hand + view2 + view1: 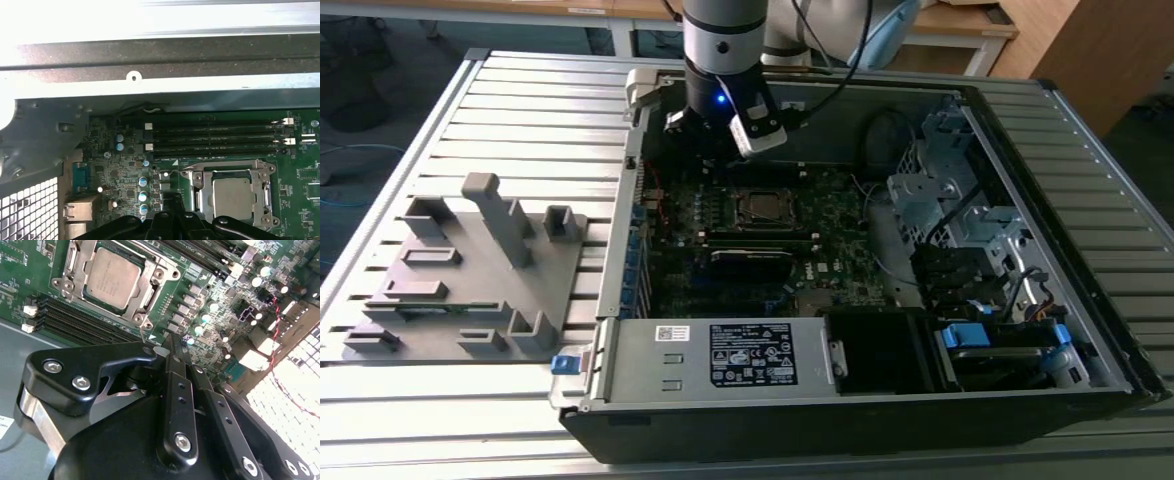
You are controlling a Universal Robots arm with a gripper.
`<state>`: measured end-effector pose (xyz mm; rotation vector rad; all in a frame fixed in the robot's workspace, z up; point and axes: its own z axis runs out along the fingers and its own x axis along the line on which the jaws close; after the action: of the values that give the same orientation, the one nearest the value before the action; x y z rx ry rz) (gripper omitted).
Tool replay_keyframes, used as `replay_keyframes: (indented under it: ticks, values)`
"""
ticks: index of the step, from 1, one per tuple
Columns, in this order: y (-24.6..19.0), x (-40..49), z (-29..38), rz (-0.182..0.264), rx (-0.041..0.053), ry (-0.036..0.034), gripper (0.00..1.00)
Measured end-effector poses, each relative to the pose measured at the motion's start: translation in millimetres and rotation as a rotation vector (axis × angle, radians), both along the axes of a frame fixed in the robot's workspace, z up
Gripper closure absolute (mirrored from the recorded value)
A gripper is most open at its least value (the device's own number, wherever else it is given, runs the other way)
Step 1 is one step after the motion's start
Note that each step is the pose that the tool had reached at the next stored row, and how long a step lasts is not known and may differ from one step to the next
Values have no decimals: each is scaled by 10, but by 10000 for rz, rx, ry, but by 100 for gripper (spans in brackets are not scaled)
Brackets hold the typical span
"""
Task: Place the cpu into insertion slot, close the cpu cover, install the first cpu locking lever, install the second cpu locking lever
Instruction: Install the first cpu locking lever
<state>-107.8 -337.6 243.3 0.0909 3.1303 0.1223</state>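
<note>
The cpu (111,277) lies flat in the insertion slot (735,208) on the green motherboard, its grey metal top facing up. The silvery cpu cover (80,265) is folded down around it, and the chip shows through the cover's window in both wrist views; in the first wrist view the cpu (232,197) and the cpu cover (227,170) sit close to the fingertips. My gripper (172,352) hangs above the board a short way off the socket, its black fingers (177,390) shut together with nothing between them. In the exterior view the gripper (700,135) is beyond the socket, toward the case's far wall.
The open computer case (1067,200) walls the board in on all sides. Black memory slots (215,135) run beside the socket. A drive cage and cables (961,230) fill the exterior view's right, a labelled grey box (720,355) the front. A grey fixture (467,270) stands outside the case.
</note>
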Motion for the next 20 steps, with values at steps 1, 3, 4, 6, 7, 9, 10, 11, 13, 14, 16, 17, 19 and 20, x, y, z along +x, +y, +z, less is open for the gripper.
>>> replay_keyframes:
  ticks: [1,3,4,6,7,9,10,11,13,14,16,17,19,20]
  values:
    - [0,-6,-1,0,2,-1,90]
    - [0,-11,0,0,0,0,90]
    - [0,-11,0,1,1,0,90]
    - [0,-12,0,0,1,0,90]
    - [0,-12,0,1,3,1,90]
    - [-1,-14,0,-1,179,-1,90]
    - [-1,-13,-1,0,301,0,90]
    - [-2,-14,0,0,366,0,90]
    - [-2,-20,-1,-2,412,0,90]
    - [-4,-27,-1,0,447,0,90]
    - [-9,-51,-1,-1,565,0,90]
    - [-12,-62,-1,0,638,-1,90]
    - [-18,-83,-1,-1,762,0,90]
    - [-21,-92,-1,1,814,-1,90]
